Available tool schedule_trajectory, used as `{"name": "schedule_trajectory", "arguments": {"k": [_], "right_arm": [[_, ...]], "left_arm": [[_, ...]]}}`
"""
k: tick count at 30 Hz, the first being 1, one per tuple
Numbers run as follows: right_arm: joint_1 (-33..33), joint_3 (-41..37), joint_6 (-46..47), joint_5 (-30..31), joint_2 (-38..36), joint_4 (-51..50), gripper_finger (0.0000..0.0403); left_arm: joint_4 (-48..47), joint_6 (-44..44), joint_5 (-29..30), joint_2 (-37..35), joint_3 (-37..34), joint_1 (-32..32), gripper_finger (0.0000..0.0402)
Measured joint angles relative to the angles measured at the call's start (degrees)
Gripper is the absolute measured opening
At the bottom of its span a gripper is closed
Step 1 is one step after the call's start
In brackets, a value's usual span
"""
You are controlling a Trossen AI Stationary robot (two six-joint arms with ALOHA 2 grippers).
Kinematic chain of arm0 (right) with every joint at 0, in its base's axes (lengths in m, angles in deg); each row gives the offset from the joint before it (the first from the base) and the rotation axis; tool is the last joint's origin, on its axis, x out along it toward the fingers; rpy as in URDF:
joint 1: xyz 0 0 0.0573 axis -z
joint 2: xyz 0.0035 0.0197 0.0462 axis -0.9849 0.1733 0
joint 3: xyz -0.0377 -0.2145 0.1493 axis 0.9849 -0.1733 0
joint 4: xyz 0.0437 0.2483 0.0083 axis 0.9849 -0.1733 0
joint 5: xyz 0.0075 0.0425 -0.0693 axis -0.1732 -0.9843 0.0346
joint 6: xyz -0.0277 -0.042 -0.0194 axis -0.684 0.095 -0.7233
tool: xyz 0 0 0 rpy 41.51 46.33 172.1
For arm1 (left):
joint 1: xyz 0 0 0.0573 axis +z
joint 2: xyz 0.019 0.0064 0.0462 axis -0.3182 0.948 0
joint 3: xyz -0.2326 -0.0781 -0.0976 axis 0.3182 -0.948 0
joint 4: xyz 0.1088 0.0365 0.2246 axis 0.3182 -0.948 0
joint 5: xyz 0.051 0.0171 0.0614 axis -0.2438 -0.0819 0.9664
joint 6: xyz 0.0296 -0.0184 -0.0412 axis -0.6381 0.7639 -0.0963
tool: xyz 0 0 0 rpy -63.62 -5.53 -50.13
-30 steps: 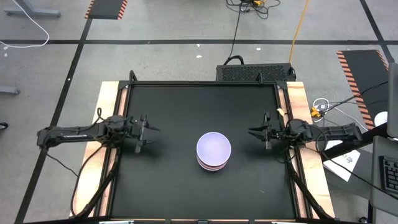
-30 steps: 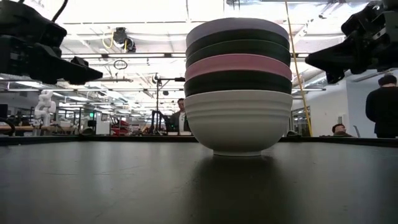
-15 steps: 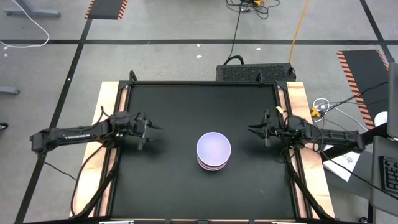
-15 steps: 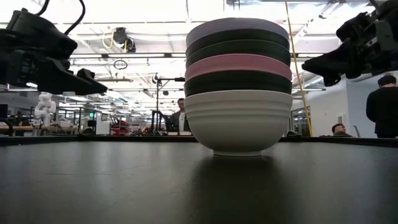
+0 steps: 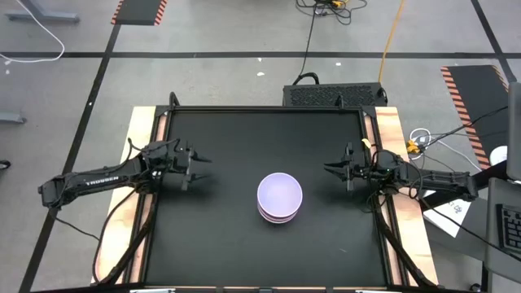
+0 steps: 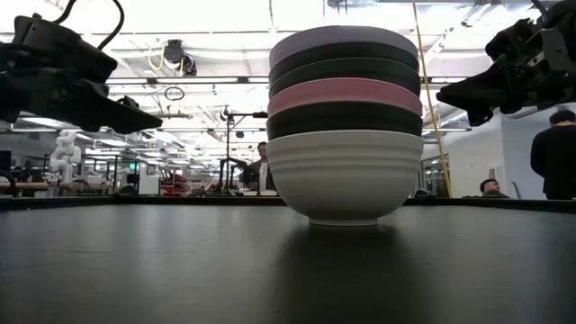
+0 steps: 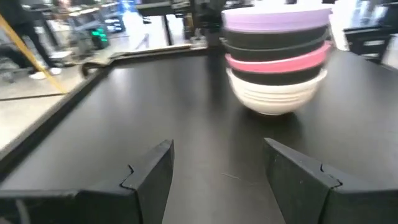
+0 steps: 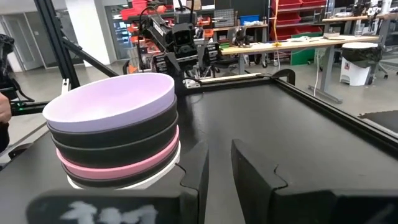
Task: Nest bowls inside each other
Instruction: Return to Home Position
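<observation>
The six bowls stand nested in one stack [image 5: 280,198] just right of the table's middle. From the bottom up they are white, black, pink, two black and pale lavender [image 6: 345,126], and the white bowl's foot rests on the table. My left gripper [image 5: 199,168] hovers open near the table's left edge, pointing at the stack [image 7: 277,56] from well off. My right gripper [image 5: 327,169] hovers by the right edge with its fingers drawn together, also pointing at the stack [image 8: 115,134]. Neither touches a bowl.
The black table top [image 5: 220,244] has a raised dark frame and wooden side strips [image 5: 389,130]. Bare surface lies all around the stack. Beyond the far edge sits a black box [image 5: 334,94]. People stand in the room behind [image 6: 552,153].
My left gripper has moved a little toward the stack and tipped slightly downward, its arm swinging toward the near edge. The right gripper has sunk slightly. The stack has stayed put.
</observation>
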Motion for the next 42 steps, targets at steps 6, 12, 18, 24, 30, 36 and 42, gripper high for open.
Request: {"name": "schedule_trajectory", "arguments": {"k": [6,12,18,24,30,36,42], "right_arm": [[-0.2,0.0,0.8,-0.2,0.0,0.0,0.0059],[-1.4,0.0,-1.1,-4.6,0.0,0.6,0.0059],[-3.0,0.0,-0.7,-4.7,0.0,0.6,0.0059],[-4.1,0.2,-1.9,-4.6,0.0,0.6,0.0059],[-4.2,2.6,-1.8,-4.6,0.0,0.1,0.0059],[-5.5,4.7,-2.9,-4.8,0.0,-4.4,0.0059],[-7.2,4.9,-2.2,-4.5,-0.5,-5.4,0.0059]], "left_arm": [[-5.3,0.7,-2.8,-2.3,0.0,-1.6,0.0246],[-6.4,-0.6,-0.9,-4.0,0.0,-7.4,0.0246],[-6.4,-0.9,5.5,-4.0,0.0,-14.6,0.0246],[-6.9,-0.6,15.4,-4.0,0.0,-20.2,0.0246],[-9.6,-0.2,18.2,-5.4,2.7,-22.9,0.0246],[-20.9,0.0,22.8,-9.1,8.4,-24.8,0.0246],[-25.4,0.4,23.8,-16.5,8.6,-28.1,0.0246]]}}
